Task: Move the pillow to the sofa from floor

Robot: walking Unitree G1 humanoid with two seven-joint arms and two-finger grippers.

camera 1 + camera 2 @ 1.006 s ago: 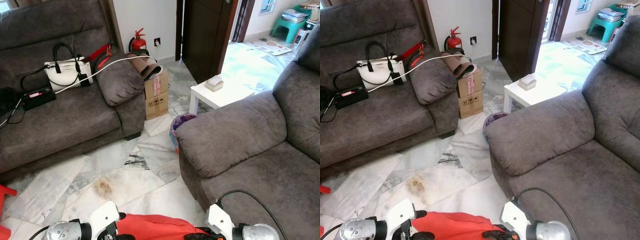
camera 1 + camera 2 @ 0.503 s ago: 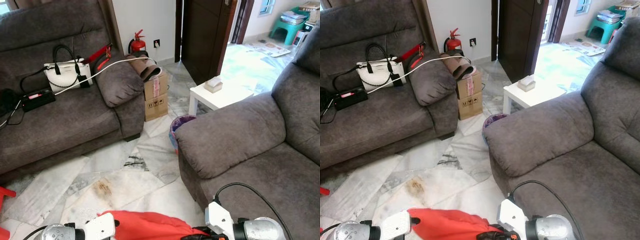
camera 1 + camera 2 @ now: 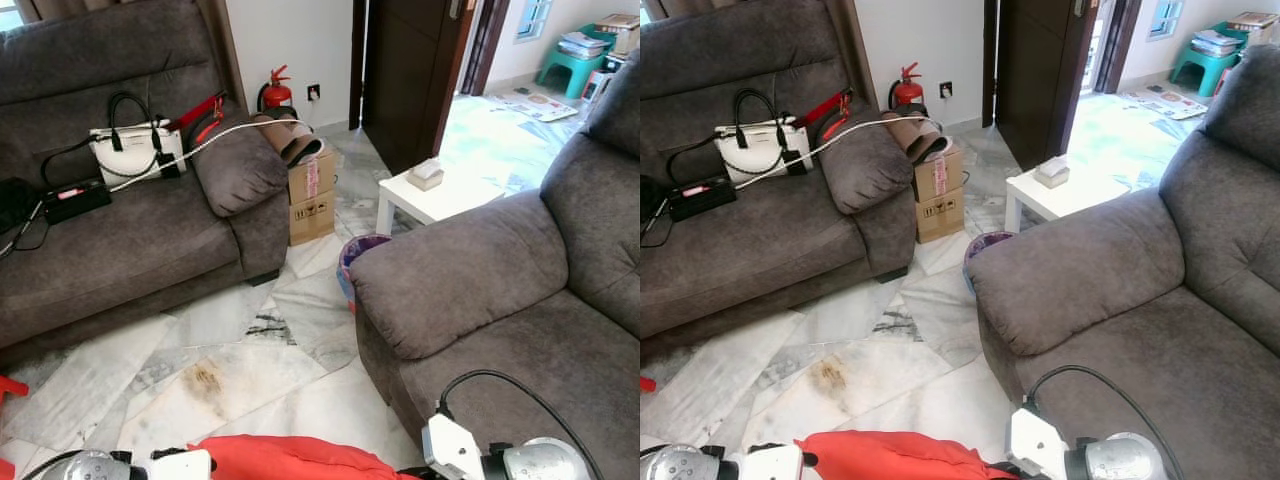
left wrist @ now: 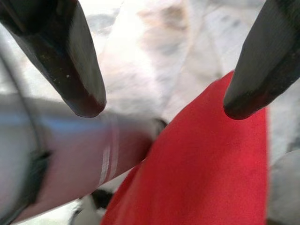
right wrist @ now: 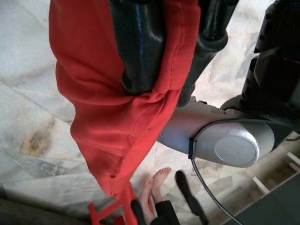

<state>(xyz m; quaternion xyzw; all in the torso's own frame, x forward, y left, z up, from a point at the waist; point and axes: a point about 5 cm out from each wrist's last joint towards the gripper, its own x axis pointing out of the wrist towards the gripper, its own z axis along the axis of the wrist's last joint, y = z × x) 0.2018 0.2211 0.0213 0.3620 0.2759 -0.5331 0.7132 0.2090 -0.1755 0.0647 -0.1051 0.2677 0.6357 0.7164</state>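
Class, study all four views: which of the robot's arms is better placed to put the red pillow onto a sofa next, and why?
Probably the right. The right gripper is shut on the red pillow, beside the near sofa. The left gripper is open, not gripping it.

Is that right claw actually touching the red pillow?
Touching. In the right wrist view, the right gripper has its jaws closed on a pinched fold of the red pillow.

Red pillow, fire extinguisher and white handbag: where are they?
Red pillow (image 3: 890,455), right eye view, on its top cloth.
Fire extinguisher (image 3: 277,94), left eye view, on its red body.
White handbag (image 3: 135,152), left eye view, on its front side.
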